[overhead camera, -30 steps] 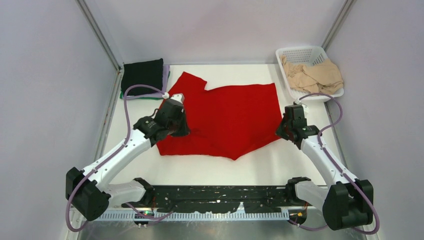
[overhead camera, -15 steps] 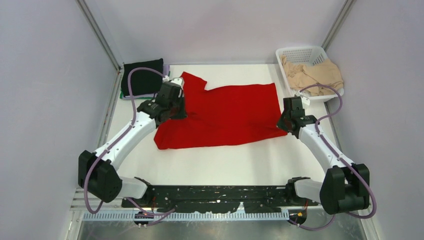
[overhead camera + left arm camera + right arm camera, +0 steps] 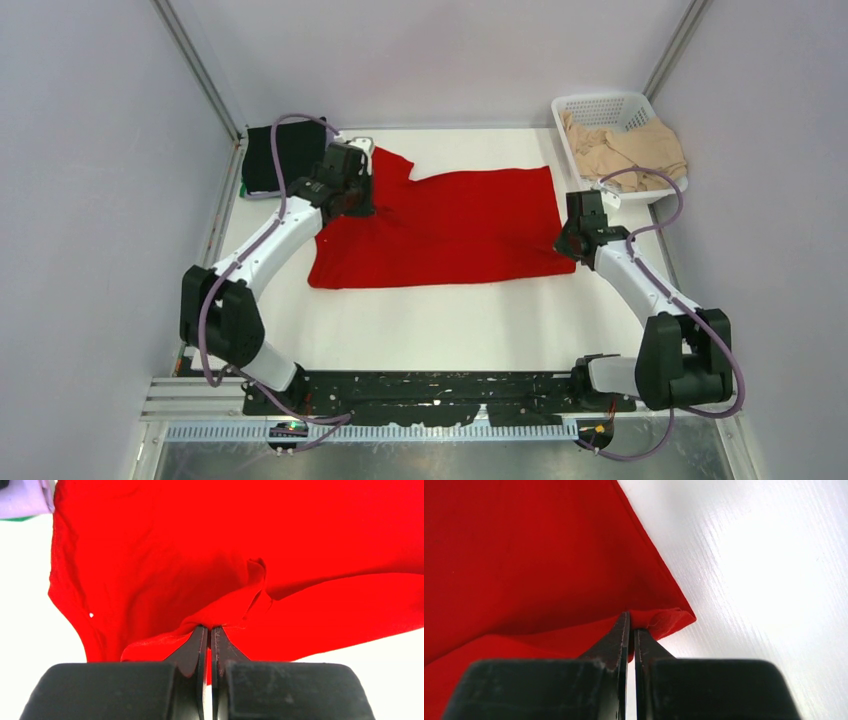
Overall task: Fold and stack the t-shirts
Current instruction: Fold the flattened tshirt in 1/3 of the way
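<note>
The red t-shirt (image 3: 440, 230) lies folded lengthwise across the middle of the table, one sleeve sticking out at the back left. My left gripper (image 3: 358, 205) is shut on a bunch of red cloth (image 3: 220, 612) at the shirt's left side. My right gripper (image 3: 566, 243) is shut on the shirt's right corner (image 3: 669, 620). Folded black, lavender and green shirts (image 3: 272, 158) are stacked at the back left, partly behind my left arm. Beige shirts (image 3: 625, 150) lie crumpled in the basket.
A white lattice basket (image 3: 600, 108) stands at the back right corner. Grey walls close the table at left, right and back. Bare white table (image 3: 450, 320) lies in front of the red shirt.
Both grippers have carried the cloth they hold away from me, and the shirt's front edge is now further back. The left arm moved furthest, toward the back.
</note>
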Available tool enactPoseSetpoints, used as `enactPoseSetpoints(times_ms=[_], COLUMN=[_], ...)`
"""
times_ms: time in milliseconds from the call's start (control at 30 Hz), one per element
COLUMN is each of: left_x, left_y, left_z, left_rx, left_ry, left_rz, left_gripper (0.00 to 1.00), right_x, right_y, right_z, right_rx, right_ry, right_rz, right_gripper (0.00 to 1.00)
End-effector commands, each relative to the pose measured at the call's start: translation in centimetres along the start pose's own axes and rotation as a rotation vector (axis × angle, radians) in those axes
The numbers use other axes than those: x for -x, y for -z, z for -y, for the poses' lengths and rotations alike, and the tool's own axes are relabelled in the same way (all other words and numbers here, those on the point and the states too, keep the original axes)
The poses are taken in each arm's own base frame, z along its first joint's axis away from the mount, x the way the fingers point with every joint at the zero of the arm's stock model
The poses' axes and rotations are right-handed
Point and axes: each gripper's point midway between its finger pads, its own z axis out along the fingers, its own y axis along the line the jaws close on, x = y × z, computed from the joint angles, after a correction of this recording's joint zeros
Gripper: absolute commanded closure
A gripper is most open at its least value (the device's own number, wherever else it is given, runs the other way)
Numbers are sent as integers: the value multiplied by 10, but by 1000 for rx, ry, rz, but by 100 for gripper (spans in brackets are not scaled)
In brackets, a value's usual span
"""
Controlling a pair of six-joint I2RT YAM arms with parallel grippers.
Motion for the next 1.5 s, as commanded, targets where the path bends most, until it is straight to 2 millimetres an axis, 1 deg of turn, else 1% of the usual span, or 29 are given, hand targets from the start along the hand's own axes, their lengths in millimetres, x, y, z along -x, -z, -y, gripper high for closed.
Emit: enactPoseSetpoints(times_ms=[0,67,100,133,167,200,267,300,333,367,433,467,567,633,667,700,733,767,800,833,867,900,933,967,1000,1133,1267,1367,1467], left_x=[28,27,30,30,32,33,38,39,44,46,51,51,34,10,2,-6,-13,-22,-28,-35,-43,-49,-56,-63,-72,-104,-134,-148,-166], left_y=[-21,-36,-43,-52,-60,-66,-75,-76,-76,-75,-67,-61,-46,-42,-39,-37,-38,-40,-43,-47,-50,-54,-57,-60,-61,-63,-65,-63,-55], left_z=[-3,-13,-17,-23,-27,-32,-39,-41,-42,-42,-36,-32,-20,-12,-4,3,10,13,15,13,12,11,10,10,9,5,1,1,3], left_rx=[6,52,74,94,108,119,136,143,144,145,115,92,11,-50,-98,-143,-183,-206,-217,-208,-197,-190,-184,-185,-181,-168,-160,-159,-157], left_ry=[-22,4,30,53,77,102,147,166,174,181,188,195,219,247,262,273,290,304,318,332,342,349,360,368,375,397,426,437,442], left_rz=[35,-15,-31,-44,-52,-69,-109,-130,-129,-127,-112,-101,-94,-101,-95,-91,-91,-99,-111,-132,-156,-178,-199,-216,-235,-287,-328,-356,-385], left_gripper=[100,100,100,91,75,56,29,15,3,1,0,0,0,1,0,1,0,0,0,0,0,0,0,0,0,0,0,0,0], right_x=[30,33,35,38,42,43,50,55,58,60,61,59,51,40,33,25,17,4,-3,-19,-22,-38,-42,-53,-56,-80,-103,-117,-122], right_y=[-7,-14,-19,-22,-26,-31,-33,-31,-29,-28,-22,-18,-8,0,3,7,6,6,5,2,2,-1,1,-7,-6,-18,-24,-18,-7], right_z=[-10,-9,-8,-6,-6,-4,-8,-11,-13,-13,-13,-12,-10,-15,-19,-32,-37,-51,-60,-73,-83,-94,-107,-109,-115,-112,-92,-72,-57], right_rx=[8,-11,-24,-36,-49,-59,-43,-34,-24,-19,-8,0,33,88,126,179,205,250,275,309,334,350,373,361,368,341,273,235,211], right_ry=[-63,-84,-99,-116,-134,-145,-165,-171,-175,-176,-173,-169,-141,-107,-85,-55,-28,8,35,74,98,140,172,193,212,252,302,337,358], right_rz=[84,82,88,93,101,96,97,106,109,115,125,128,130,121,111,98,90,54,35,-20,-29,-78,-86,-124,-136,-212,-289,-327,-334], right_gripper=[91,87,79,72,62,58,44,34,28,20,11,10,2,3,4,4,4,5,5,5,5,5,5,5,5,5,5,5,5])
